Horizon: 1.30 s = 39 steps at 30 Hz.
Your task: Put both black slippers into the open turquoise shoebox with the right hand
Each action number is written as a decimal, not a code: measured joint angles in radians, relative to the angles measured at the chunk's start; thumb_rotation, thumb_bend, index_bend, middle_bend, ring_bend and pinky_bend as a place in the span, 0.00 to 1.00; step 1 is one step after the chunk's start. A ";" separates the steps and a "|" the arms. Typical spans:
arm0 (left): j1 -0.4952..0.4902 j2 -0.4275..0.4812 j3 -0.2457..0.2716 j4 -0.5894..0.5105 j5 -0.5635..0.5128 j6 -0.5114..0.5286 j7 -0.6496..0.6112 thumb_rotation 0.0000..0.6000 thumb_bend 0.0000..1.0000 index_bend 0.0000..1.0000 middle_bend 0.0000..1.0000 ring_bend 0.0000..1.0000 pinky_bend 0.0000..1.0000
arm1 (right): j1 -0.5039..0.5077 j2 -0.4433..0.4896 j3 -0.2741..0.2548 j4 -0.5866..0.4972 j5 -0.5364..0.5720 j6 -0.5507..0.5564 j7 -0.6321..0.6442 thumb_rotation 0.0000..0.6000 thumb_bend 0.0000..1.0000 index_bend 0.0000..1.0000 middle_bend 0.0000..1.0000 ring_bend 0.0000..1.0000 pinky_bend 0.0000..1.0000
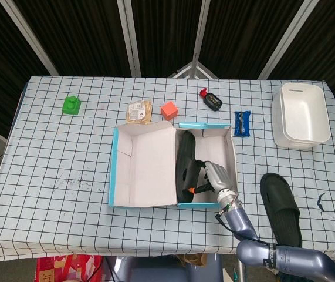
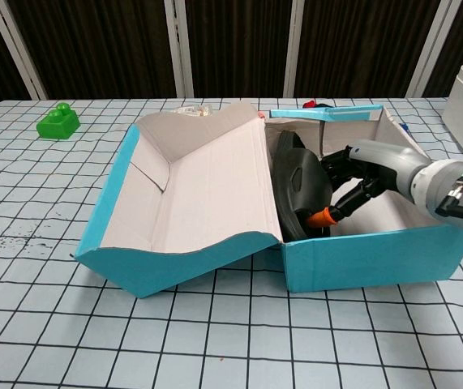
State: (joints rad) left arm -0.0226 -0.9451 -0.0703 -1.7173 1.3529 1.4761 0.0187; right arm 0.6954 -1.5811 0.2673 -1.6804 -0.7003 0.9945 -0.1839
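One black slipper (image 1: pixel 185 160) stands on edge inside the turquoise shoebox (image 2: pixel 361 258), against its lid side. Your right robot hand (image 1: pixel 211 176) reaches into the box, fingers (image 2: pixel 346 166) curled around that slipper. The second slipper (image 1: pixel 281 207) lies on the desk (image 1: pixel 67 158), right of the box.

A green block (image 1: pixel 71 105), snack packet (image 1: pixel 139 111), orange cube (image 1: pixel 168 110), black bottle (image 1: pixel 211 99), blue wrapper (image 1: pixel 242 123) and white bin (image 1: pixel 301 115) are being carried by the checked counter (image 1: pixel 56 164).

Black pleated curtain (image 1: pixel 85 35) backdrop, white slanted poles (image 1: pixel 131 36), table under grid-checked cloth (image 1: pixel 56 153)
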 measured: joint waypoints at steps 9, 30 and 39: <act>0.000 0.000 0.001 -0.002 0.000 -0.001 0.006 1.00 0.37 0.05 0.00 0.00 0.02 | 0.014 0.043 -0.007 -0.042 0.007 -0.027 -0.033 1.00 0.57 0.38 0.31 0.26 0.25; -0.002 -0.002 0.002 -0.003 -0.001 -0.003 0.011 1.00 0.37 0.05 0.00 0.00 0.02 | 0.088 0.156 -0.029 -0.107 0.140 -0.119 -0.087 1.00 0.25 0.00 0.10 0.10 0.13; -0.001 0.002 0.006 -0.007 0.006 -0.002 0.007 1.00 0.37 0.05 0.00 0.00 0.02 | 0.129 0.222 -0.046 -0.182 0.206 -0.109 -0.142 1.00 0.25 0.00 0.08 0.09 0.12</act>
State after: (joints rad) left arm -0.0232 -0.9433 -0.0647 -1.7244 1.3593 1.4738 0.0261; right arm 0.8243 -1.3596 0.2214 -1.8627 -0.4940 0.8859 -0.3259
